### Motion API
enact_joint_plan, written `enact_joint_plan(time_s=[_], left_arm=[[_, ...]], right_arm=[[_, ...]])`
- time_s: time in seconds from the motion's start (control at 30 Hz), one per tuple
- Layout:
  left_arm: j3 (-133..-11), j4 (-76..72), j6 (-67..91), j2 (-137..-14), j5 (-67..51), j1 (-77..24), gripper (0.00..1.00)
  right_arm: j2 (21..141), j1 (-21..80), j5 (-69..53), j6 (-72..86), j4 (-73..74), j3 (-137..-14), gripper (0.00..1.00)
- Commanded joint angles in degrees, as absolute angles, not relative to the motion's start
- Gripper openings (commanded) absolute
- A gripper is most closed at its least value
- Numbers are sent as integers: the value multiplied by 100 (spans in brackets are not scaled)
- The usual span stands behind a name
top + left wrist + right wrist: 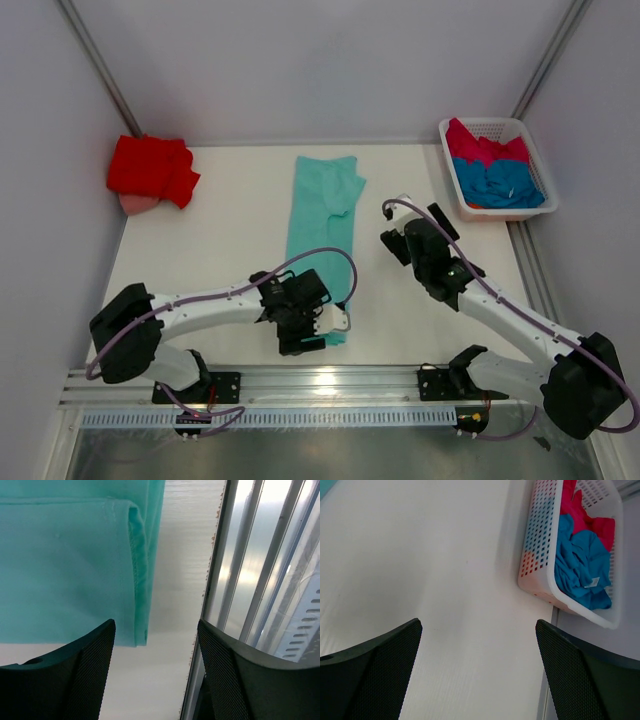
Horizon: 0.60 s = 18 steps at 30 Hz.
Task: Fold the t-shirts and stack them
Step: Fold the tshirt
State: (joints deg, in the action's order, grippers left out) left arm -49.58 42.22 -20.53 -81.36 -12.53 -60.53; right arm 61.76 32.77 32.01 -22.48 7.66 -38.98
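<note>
A mint-teal t-shirt (pixel 322 225) lies folded into a long strip down the middle of the table. Its near hem corner (pixel 139 630) lies just ahead of my left gripper (pixel 338 325) (pixel 156 630). That gripper is open over the shirt's near end by the near edge, with nothing between its fingers. A folded bright red t-shirt (pixel 150 168) lies at the far left, with a pink patch (pixel 138 203) showing under it. Blue (pixel 580 565) and crimson-pink (pixel 585 515) t-shirts lie crumpled in the basket. My right gripper (pixel 415 215) (pixel 478 630) is open above bare table, left of the basket.
The white slatted basket (pixel 455 180) (pixel 540 555) stands at the far right corner. The table's near edge (pixel 212 585) and metal rails (pixel 260 580) run just on the near side of the left gripper. Walls close in the table on the left, back and right.
</note>
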Motion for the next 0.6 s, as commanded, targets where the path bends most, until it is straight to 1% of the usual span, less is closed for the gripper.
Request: enact_joint_plan(time_s=[0.0,0.3,0.57], left_arm=[[-5308,3903,-2171,-8418,-1231,-6327,69],[-5836,3621,-2153,-9193,-1081,-6495,69],[-5827,3550,-1969,-9290,-1081,-6522,69]], right_arm=[[6196,3208,3586,-2100,395,-3876,99],[6302,3156,3507,-2162,422,-3858,100],[6284,3155,3445,-2171,448,-3841,99]])
